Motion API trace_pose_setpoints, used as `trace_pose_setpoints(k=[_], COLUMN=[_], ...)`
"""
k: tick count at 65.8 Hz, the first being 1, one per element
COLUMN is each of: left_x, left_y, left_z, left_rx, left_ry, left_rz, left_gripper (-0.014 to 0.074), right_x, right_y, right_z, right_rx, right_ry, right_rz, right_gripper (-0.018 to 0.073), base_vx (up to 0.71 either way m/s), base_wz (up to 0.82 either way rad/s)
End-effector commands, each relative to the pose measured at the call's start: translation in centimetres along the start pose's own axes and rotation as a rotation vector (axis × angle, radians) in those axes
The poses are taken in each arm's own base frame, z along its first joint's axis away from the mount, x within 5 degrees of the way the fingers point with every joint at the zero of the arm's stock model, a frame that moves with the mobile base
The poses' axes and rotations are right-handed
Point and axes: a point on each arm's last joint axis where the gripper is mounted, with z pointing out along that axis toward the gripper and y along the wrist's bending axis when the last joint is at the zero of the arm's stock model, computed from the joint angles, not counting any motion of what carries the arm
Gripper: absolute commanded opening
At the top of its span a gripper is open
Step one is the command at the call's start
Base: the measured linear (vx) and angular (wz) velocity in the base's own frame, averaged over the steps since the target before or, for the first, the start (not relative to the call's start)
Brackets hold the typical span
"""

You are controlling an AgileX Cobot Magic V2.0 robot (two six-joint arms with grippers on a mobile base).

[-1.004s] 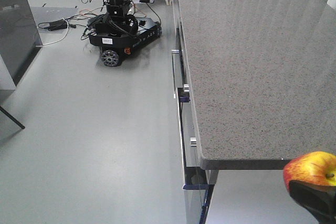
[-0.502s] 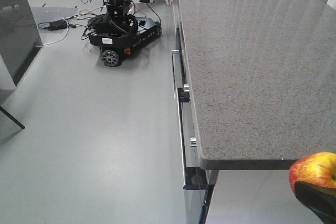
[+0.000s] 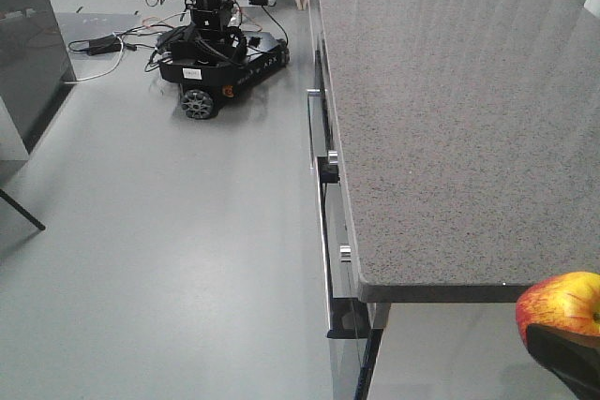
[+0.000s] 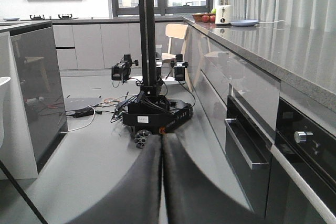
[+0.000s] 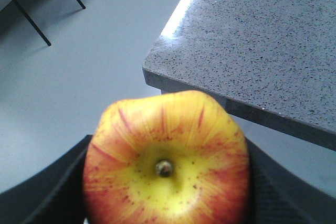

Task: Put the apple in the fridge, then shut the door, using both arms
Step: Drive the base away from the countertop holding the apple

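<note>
The apple (image 5: 165, 129), red with yellow streaks and a short brown stem, fills the right wrist view. My right gripper (image 5: 167, 174) is shut on it, one black finger (image 5: 50, 187) on each side. In the front view the apple (image 3: 562, 299) sits at the bottom right, just below the countertop's near corner, with the right gripper (image 3: 567, 358) under it. In the left wrist view my left gripper (image 4: 161, 141) is shut with nothing in it and points down the kitchen aisle. The fridge and its door are out of view.
A long speckled grey countertop (image 3: 450, 119) runs along the right, with drawers and an oven front (image 3: 323, 194) below its edge. A black wheeled-base robot (image 3: 220, 58) with trailing cables stands ahead on the floor. A dark grey glossy panel (image 3: 28, 35) stands at the left.
The apple and right gripper have shifted slightly to the right in the front view. The rest of the scene has hardly moved.
</note>
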Motion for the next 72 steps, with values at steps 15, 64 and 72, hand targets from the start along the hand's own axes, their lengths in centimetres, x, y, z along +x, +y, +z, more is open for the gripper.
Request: trace_pose_setpoints(k=[15, 64, 72], left_x=[0.23, 0.23, 0.23], left_y=[0.01, 0.01, 0.01], left_z=[-0.04, -0.04, -0.04], left_rx=[0.002, 0.002, 0.002], left_ry=[-0.059, -0.059, -0.059], left_rz=[0.0, 0.0, 0.0], left_gripper=[-0.0006, -0.0006, -0.0006], right_x=[-1.21, -1.21, -1.21], right_y=[0.05, 0.06, 0.06], right_z=[-0.5, -0.5, -0.5], right_rx=[0.0, -0.002, -0.002], right_ry=[-0.089, -0.089, -0.089], right_rz=[0.0, 0.001, 0.001], right_gripper=[0.0344, 0.0344, 0.0344], base_vx=[0.0, -0.02, -0.03], base_wz=[0.01, 0.13, 0.37])
